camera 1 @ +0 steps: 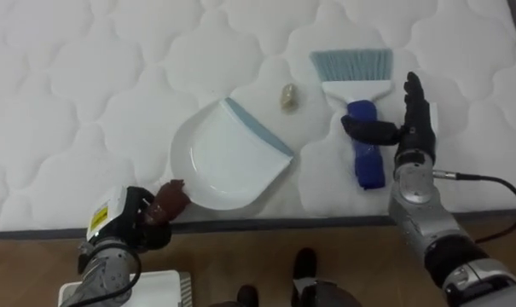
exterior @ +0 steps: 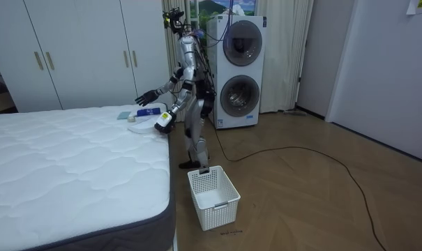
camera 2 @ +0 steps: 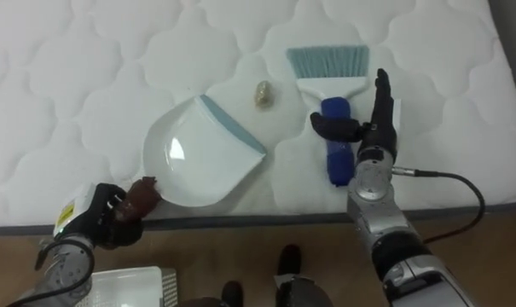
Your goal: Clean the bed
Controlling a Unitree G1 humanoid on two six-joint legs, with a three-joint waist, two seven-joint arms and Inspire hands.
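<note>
Bed (camera 1: 87, 102) takes up the top two-thirds of the eye views, all white quilted mattress, and the only mess I can spot is one small beige lump (camera 1: 287, 96) just above centre frame. The dustpan (camera 1: 228, 162) lies flat mid-frame with its blue-grey lip facing up and right toward that lump, near it but not touching, so I read it as parked on the catching side. Its brown handle sticks out to the lower left over the mattress edge. The left hand (camera 1: 138, 223) has its fingers curled round that handle, which pins the pan in place. The brush (camera 1: 366, 162) lies right of centre with its bristles at the top and its blue handle pointing down-frame. That puts the bristles up and right of the lump, so a sweep leftward should push it at the lip. The right hand (camera 1: 418, 119) sits just right of the handle, fingers straight and pointing up-frame, thumb reaching left across the handle. It's wide open with nothing gripped, and I can't tell if the thumb actually touches. My guess is grabbing the brush is the step in hand. In the room view the robot stands at the bed's corner, upper middle, with a white basket (exterior: 212, 195) on the floor at lower centre, presumably where the pan gets tipped.
</note>
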